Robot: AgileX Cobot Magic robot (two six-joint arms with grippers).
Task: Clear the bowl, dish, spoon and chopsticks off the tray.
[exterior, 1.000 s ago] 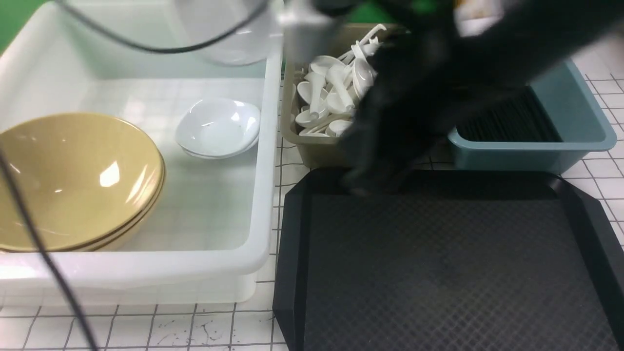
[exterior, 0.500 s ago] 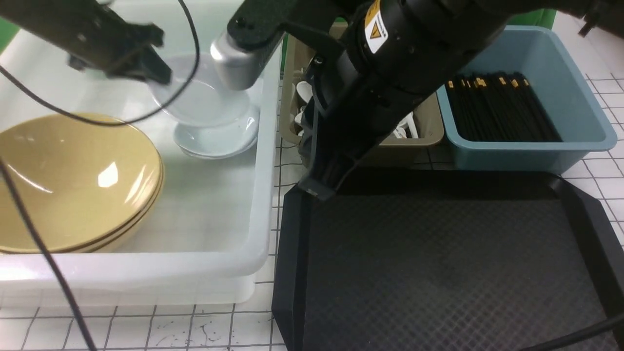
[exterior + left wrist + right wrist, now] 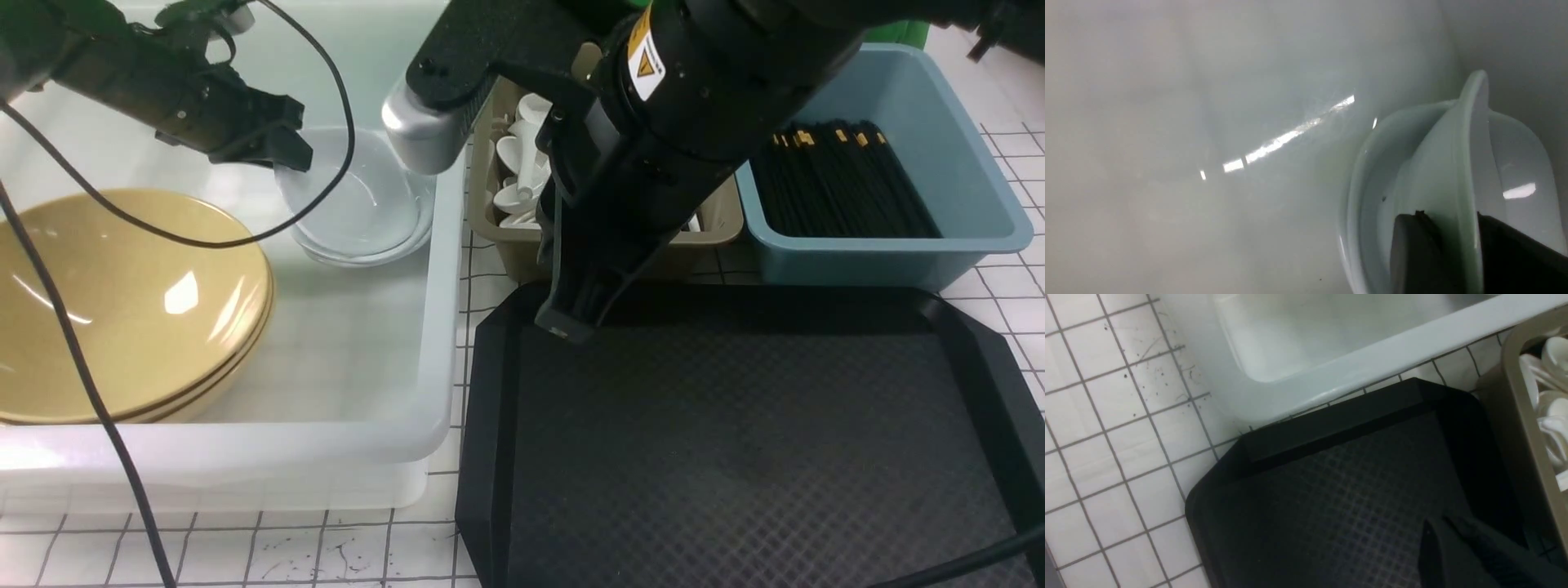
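The black tray (image 3: 735, 441) lies at the front right with nothing on it. My left gripper (image 3: 290, 159) reaches into the white bin, its jaws slightly open on either side of the rim of the white dish (image 3: 359, 204). The dish (image 3: 1466, 163) rests on other white dishes. The mustard bowl (image 3: 122, 302) sits stacked in the same bin. Black chopsticks (image 3: 841, 180) with gold bands lie in the blue bin. My right gripper (image 3: 563, 327) hangs shut and empty over the tray's far left corner (image 3: 1331, 477). The spoon is hidden.
The white bin (image 3: 445, 269) stands left of the tray. An olive bin (image 3: 506, 253) of plain white spoons (image 3: 522, 163) and a blue bin (image 3: 963, 163) stand behind the tray. The right arm crosses over the olive bin. A black cable loops over the white bin.
My left gripper has brought the dish down onto the stack of dishes and its jaws have eased apart. The right arm has shifted a little over the tray's corner.
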